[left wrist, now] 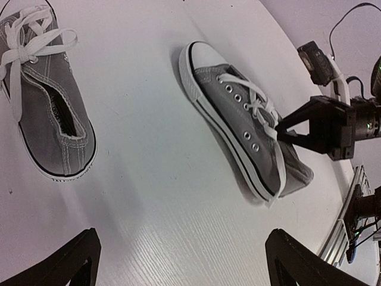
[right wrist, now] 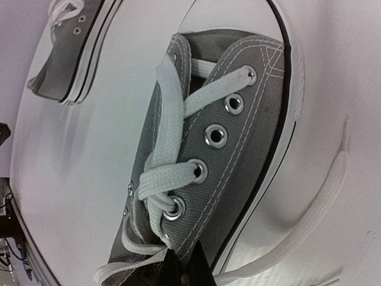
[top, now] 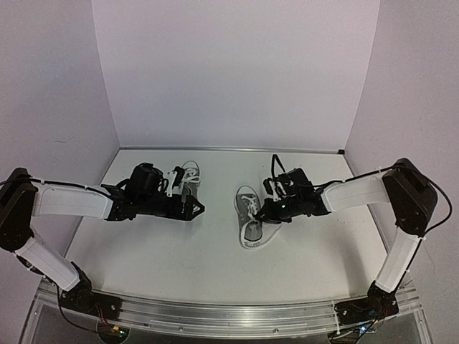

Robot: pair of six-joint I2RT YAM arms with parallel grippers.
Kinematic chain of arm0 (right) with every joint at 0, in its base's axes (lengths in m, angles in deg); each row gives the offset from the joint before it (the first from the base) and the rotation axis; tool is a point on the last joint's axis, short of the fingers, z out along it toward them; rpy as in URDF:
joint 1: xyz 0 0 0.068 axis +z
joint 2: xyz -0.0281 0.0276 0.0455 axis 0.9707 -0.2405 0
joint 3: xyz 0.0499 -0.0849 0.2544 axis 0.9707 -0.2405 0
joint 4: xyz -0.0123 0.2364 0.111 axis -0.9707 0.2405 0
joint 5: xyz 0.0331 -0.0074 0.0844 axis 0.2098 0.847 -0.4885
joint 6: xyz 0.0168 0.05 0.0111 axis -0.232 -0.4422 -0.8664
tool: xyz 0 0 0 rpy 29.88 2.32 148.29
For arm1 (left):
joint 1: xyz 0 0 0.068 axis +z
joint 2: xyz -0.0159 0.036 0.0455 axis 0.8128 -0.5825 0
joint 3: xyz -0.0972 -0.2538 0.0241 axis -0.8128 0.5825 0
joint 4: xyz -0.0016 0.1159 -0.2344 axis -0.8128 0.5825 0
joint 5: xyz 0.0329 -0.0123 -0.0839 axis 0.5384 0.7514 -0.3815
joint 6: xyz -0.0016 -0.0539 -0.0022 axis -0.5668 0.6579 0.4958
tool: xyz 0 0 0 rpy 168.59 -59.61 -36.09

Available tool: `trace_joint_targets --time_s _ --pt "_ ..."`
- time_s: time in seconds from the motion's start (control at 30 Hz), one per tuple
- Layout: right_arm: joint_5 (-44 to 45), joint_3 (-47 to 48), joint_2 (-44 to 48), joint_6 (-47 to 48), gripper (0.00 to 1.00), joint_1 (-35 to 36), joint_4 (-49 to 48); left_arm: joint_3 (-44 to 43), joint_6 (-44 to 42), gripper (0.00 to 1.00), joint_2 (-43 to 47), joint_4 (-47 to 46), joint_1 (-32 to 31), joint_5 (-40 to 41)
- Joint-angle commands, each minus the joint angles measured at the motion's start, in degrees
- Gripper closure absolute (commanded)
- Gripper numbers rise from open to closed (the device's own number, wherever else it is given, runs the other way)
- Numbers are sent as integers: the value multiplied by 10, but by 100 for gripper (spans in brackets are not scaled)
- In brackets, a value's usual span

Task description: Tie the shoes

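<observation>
Two grey shoes with white laces lie on the white table. The left shoe [top: 189,175] [left wrist: 50,119] has laces tied in a bow, and my left gripper [top: 192,205] [left wrist: 184,268] hovers just in front of it, open wide with nothing between its fingers [left wrist: 65,262]. The right shoe [top: 249,215] [left wrist: 241,116] [right wrist: 238,137] stands on its sole. My right gripper [top: 262,215] [left wrist: 278,132] [right wrist: 189,267] is shut at its top eyelets, pinching the white lace [right wrist: 131,268] against the canvas edge. Another lace end [right wrist: 315,202] trails loose on the table beside the sole.
White walls [top: 237,72] close the table [top: 179,258] in at the back and both sides. A metal rail [top: 215,315] with both arm bases runs along the near edge. Bare tabletop separates the shoes.
</observation>
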Motion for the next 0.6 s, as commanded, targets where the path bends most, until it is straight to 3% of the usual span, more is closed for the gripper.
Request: trace_joint_targets --time_s 0.0,0.2,0.4,0.57 --pt "-21 1 61 -45 100 51 -32 -31 0 0 -6 -12 -3 -5" --pt "22 -17 72 -112 100 122 -56 -26 -2 0 -7 -17 -7 -7" --pt "1 -17 75 -141 62 130 -89 -21 -19 0 5 -9 -15 -18" --pt "15 -5 116 -110 53 126 -69 -16 -84 0 50 23 -54 -30"
